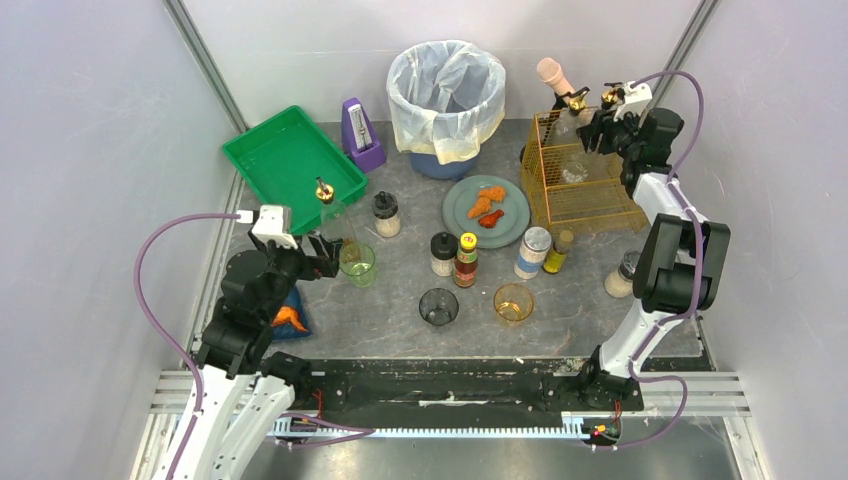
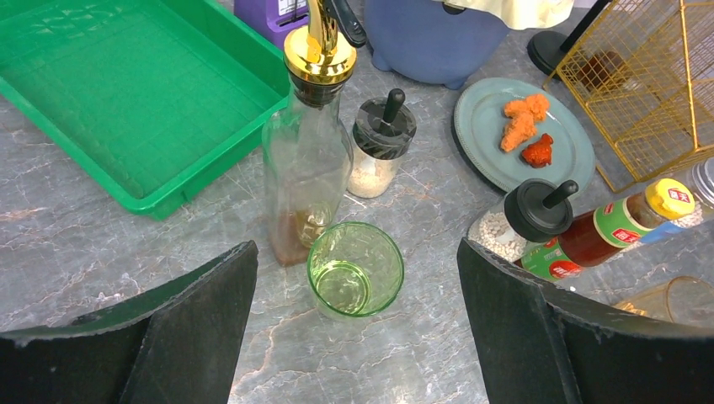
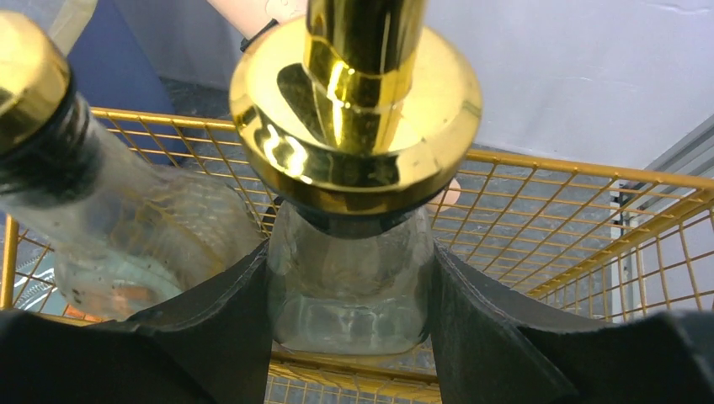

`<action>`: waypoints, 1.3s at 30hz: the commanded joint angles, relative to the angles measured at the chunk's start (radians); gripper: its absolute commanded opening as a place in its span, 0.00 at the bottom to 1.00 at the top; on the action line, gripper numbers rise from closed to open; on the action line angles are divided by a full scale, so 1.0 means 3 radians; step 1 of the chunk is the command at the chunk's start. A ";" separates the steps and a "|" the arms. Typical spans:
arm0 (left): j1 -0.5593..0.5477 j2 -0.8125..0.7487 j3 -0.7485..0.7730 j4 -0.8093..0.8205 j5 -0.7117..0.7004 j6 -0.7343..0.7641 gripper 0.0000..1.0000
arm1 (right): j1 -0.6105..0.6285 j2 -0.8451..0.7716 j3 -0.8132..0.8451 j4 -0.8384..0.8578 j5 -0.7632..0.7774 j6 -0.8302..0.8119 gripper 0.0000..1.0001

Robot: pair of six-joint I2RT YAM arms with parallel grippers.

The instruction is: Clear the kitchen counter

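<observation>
My right hand grips a glass bottle at the wire basket; my left hand gapes open, green cup just ahead; I judge the tabletop mostly uncleared.

The counter is dark grey, marbled with faint pale veins; the tray is bright green; the bin is blue with a white liner. The plate is grey-blue, its food orange and red; the basket is gold wire; the bottle is clear with a shiny gold spout. The glass is pale green; the tumbler is amber; the sauce bottle is red with a yellow cap.
</observation>
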 commanded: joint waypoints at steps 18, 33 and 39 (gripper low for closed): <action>0.0035 -0.0314 -0.0042 0.0096 0.0015 0.0068 0.93 | -0.0027 -0.0825 -0.0476 0.0365 0.0634 -0.0156 0.94; 0.0035 -0.0548 -0.0052 0.0016 -0.0097 0.0027 0.93 | 0.0510 -0.2338 -0.1170 0.0239 0.1359 0.0687 0.98; 0.0035 -0.0565 -0.0043 -0.0008 -0.0163 0.0011 0.93 | 0.1145 -0.2691 -0.1338 0.0097 0.1554 0.0831 0.98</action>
